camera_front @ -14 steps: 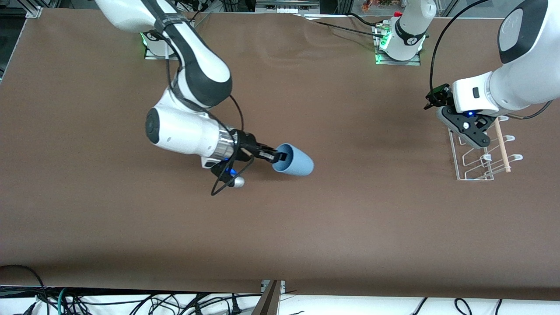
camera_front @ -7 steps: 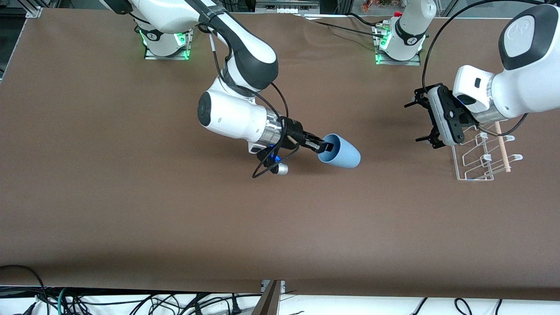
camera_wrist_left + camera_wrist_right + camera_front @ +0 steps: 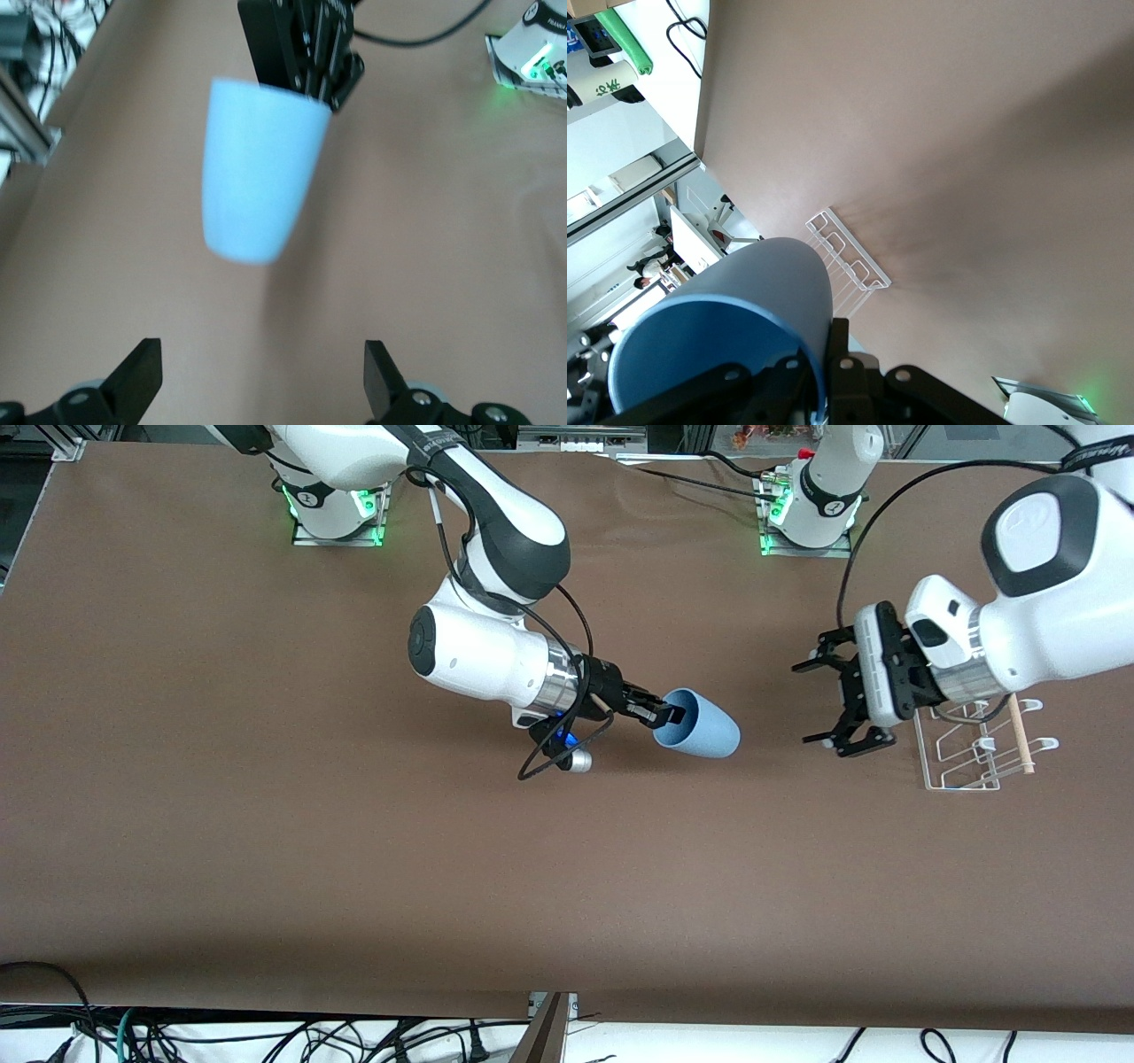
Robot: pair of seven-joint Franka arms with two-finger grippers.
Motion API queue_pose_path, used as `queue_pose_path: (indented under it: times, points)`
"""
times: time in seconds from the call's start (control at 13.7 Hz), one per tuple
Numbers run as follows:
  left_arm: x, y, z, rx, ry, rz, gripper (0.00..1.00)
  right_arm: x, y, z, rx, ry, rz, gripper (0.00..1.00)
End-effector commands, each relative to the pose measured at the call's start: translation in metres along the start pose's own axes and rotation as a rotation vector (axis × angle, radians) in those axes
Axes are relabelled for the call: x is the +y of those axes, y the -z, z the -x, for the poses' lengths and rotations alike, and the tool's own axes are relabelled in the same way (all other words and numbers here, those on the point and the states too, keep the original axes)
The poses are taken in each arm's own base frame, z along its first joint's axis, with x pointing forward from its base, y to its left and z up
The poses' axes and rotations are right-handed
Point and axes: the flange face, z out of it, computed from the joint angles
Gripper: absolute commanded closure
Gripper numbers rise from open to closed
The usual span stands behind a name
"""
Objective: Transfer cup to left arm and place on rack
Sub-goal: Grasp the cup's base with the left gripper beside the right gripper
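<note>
"So which part are we watching?"

"The handover, I'd say. The right gripper (image 3: 663, 714) has the cup (image 3: 700, 735) pinched by its rim, one finger inside the mouth and one outside, and carries it on its side over the middle of the table (image 3: 266, 850), its base pointing toward the left arm's end."

"And the left gripper (image 3: 819, 701)?"

"It's in the air over the table just beside the rack (image 3: 970, 748), turned to face the cup, fingers spread wide with nothing between them. In the left wrist view you can see the cup (image 3: 257, 168) hanging in front of its two black fingertips (image 3: 137, 376), well short of them."

"So nothing is passed over yet."

"No, there's a clear gap between the cup's base and the open jaws. By my reckoning the two need to close that gap so the cup's body sits between the left fingers, then the left closes before the right lets go of the rim."

"And the rack?"

"Nothing on it. It stands toward the left arm's end, its wooden dowel (image 3: 1019, 733) across the wires."
</note>
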Motion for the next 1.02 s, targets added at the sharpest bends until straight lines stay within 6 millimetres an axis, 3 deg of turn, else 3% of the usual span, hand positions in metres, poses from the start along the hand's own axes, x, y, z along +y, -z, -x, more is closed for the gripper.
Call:
queue_pose_path:
  times: [0.0,0.37,0.73,0.95]
  points:
    - [-0.003,-0.022,-0.02,0.046,-0.097,-0.031,0.0,-0.007,-0.001,0.003,-0.018,-0.017,-0.025,1.0]
    - [0.003,-0.056,-0.045,0.078,-0.129,-0.039,0.0,-0.008,0.001,0.003,-0.017,-0.036,-0.027,1.0]
    - [-0.001,-0.084,-0.022,0.096,-0.163,-0.06,0.0,-0.009,0.002,0.004,-0.018,-0.038,-0.029,1.0]
    - [-0.004,-0.099,-0.024,0.154,-0.142,-0.088,0.0,-0.009,0.002,0.004,-0.018,-0.038,-0.029,1.0]
